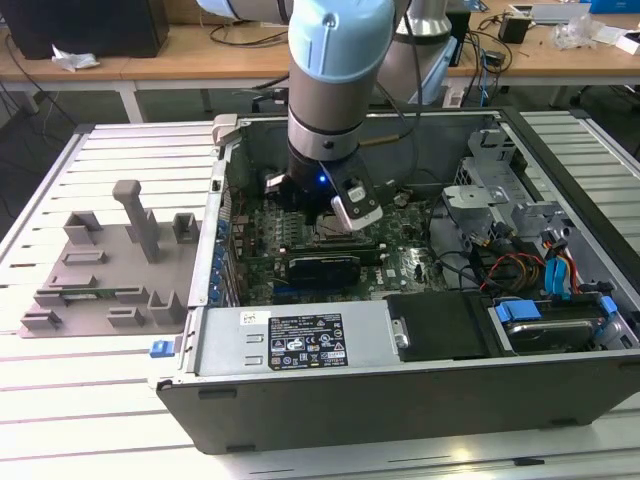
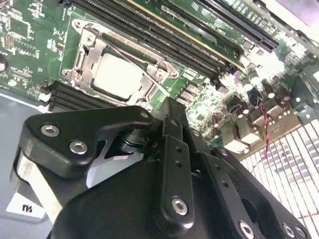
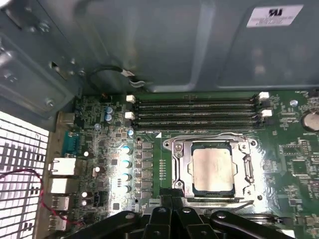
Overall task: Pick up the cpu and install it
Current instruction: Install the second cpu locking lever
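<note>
Item: the cpu, a small flat square chip with a pale silver-grey metal top. Location: seated in the metal-framed socket on the green motherboard, inside the open grey computer case on the white slatted table. In both wrist views the chip lies flat within the frame, with no fingers touching it.

Item: the tool, black, jointed. Position: just beside a corner of the socket, just clear of the chip. State: holds nothing; its fingers are shut together.

Handling note: the work appears close to done. Good practice here is a straight vertical path, keeping the chip level and square to the frame, never sliding it sideways.

Surroundings: long black memory slots beside the socket; the metal retention frame and lever around it; a red wire near the rear ports; a grey plastic fixture tray towards the table's edge, outside the case. Obstructions: the case walls crowd the arm.
</note>
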